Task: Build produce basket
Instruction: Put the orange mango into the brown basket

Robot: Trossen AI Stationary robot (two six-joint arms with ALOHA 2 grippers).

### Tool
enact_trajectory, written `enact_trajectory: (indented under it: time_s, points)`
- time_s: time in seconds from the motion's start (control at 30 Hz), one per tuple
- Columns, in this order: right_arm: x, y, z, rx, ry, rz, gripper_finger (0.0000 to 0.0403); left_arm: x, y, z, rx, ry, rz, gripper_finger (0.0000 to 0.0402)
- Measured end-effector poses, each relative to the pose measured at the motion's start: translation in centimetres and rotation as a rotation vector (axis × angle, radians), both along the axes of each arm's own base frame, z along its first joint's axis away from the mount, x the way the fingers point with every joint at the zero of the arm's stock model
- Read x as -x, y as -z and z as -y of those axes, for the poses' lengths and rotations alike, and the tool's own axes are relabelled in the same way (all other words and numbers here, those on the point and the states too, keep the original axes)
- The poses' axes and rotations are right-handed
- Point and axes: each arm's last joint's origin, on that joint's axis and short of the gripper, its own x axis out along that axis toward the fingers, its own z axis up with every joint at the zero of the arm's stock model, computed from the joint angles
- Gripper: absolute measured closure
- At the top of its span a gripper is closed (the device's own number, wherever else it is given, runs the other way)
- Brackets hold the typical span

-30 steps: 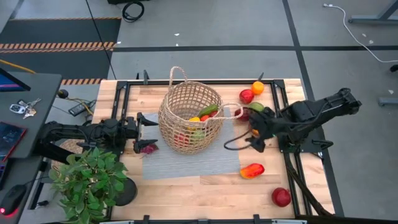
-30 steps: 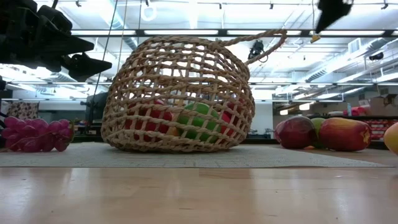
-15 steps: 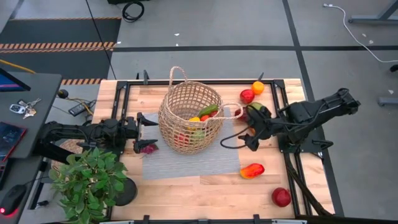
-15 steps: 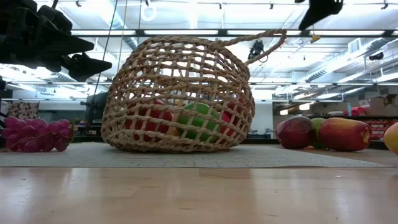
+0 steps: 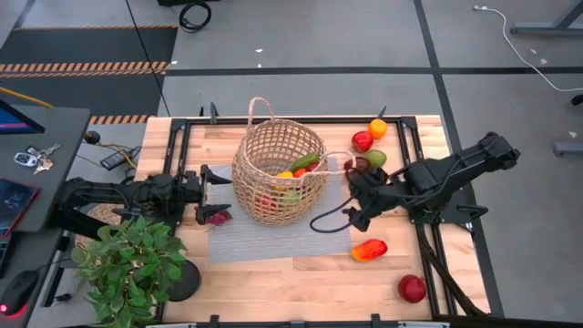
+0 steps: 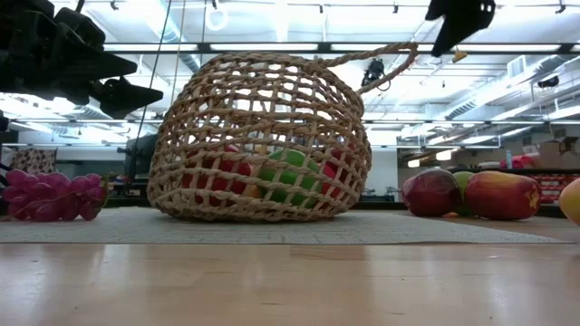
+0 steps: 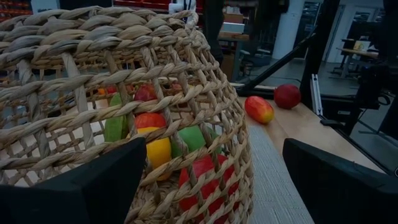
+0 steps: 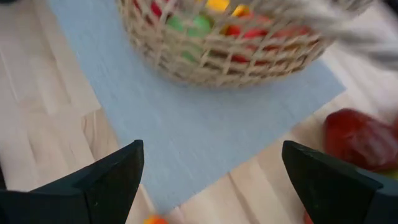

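- Basket [image 5: 279, 173] sits on grey mat [image 5: 273, 235] mid-bench, visibly leaning in the low view; several produce pieces already inside – red, green, yellow show through the weave.
- Right claw [image 5: 357, 202] spread wide, holding nothing, hovering just beside basket's right side over the mat edge.
- Left claw [image 5: 208, 191] also wide and empty, parked just left of basket, near dark-red grapes [image 5: 217, 217].
- Still out on the bench: red-yellow piece [image 5: 369, 250], red apple [image 5: 412, 288], orange and red pieces [image 5: 369, 135] at far right, green pear [image 5: 375, 158].
- Risk: right claw swings close to the loop handle [image 5: 333, 157] – a snag would likely tip the leaning basket and spill it.
- Risk: round fruit may roll off the bench if nudged during a grab.
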Motion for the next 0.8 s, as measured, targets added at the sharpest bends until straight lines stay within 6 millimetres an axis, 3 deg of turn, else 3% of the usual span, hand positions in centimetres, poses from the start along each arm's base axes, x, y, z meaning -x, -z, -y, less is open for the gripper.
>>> enact_trajectory:
  time_s: [0.33,0.5,0.6,0.8]
  points:
    - [-3.3,5.1,-2.2,-0.132,-0.194,-0.314,0.0018,0.0,0.0,0.0,0.000,0.000,0.001,0.0015]
    - [-3.5,6.5,-2.7,-0.226,-0.242,-0.448,0.0026,0.0,0.0,0.0,0.000,0.000,0.000,0.0015]
    - [-3.5,7.2,-3.4,-0.265,-0.377,-0.513,0.0033,0.0,0.0,0.0,0.000,0.000,0.000,0.0015]
    - [-3.5,8.9,-5.2,-0.211,-0.551,-0.601,0.0039,0.0,0.0,0.0,0.000,0.000,0.000,0.0015]
